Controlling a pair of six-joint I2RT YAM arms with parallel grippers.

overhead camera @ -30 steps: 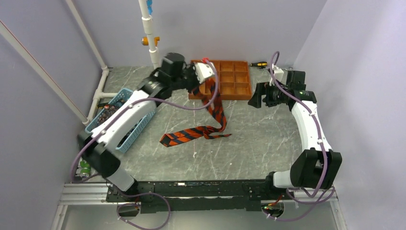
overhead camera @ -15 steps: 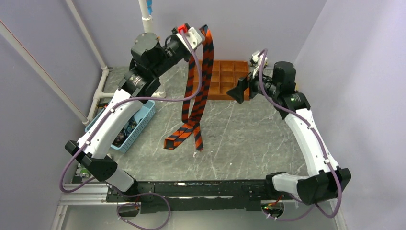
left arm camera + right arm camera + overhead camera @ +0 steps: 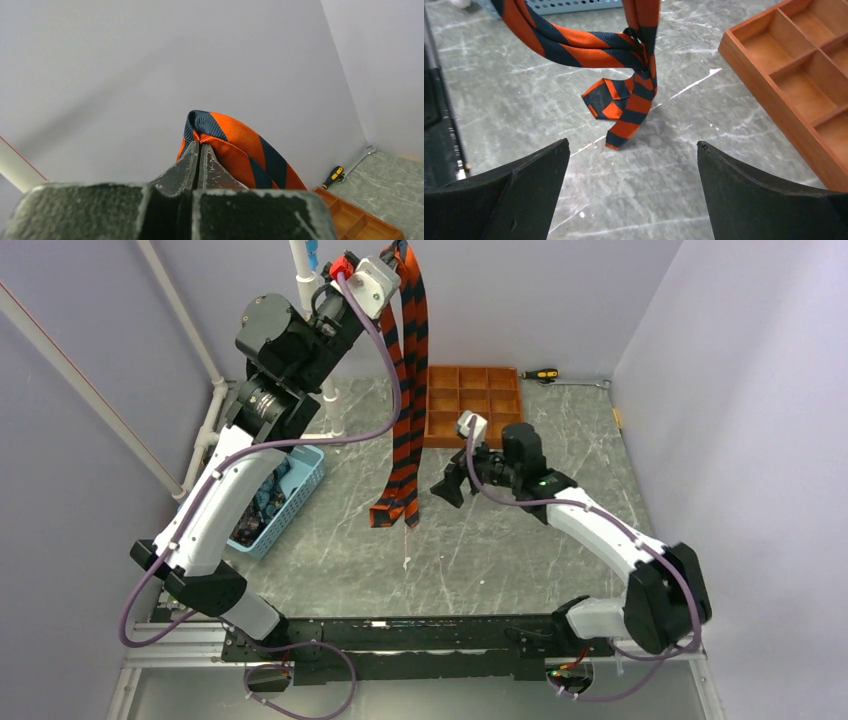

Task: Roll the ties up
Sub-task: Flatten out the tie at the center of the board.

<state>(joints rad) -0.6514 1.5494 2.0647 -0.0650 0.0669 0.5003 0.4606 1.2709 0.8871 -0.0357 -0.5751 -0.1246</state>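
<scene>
At the left of the top view, a blue basket (image 3: 268,502) sits on the grey worktop (image 3: 520,560). Above it the left arm reaches high up, to the top middle of the frame. The left claw (image 3: 392,252) is squeezed tight on the orange and black striped tie (image 3: 402,390). In the left wrist view the two fingers (image 3: 187,162) are pressed together, and the tie (image 3: 235,145) is folded over them. Two long strips of it hang straight down in the middle of the frame. The bottom ends reach down near the worktop, but I cannot tell if they touch it. Just to the right of those ends is the right claw (image 3: 447,483), low over the worktop. It is wide open and has nothing in it. In the right wrist view the tie ends (image 3: 624,95) dangle ahead of the claw (image 3: 631,145), apart from its fingers. The orange-brown tray (image 3: 470,405) with little boxes lies behind, at the upper middle. A small screwdriver (image 3: 541,373) lies just right of the tray.
</scene>
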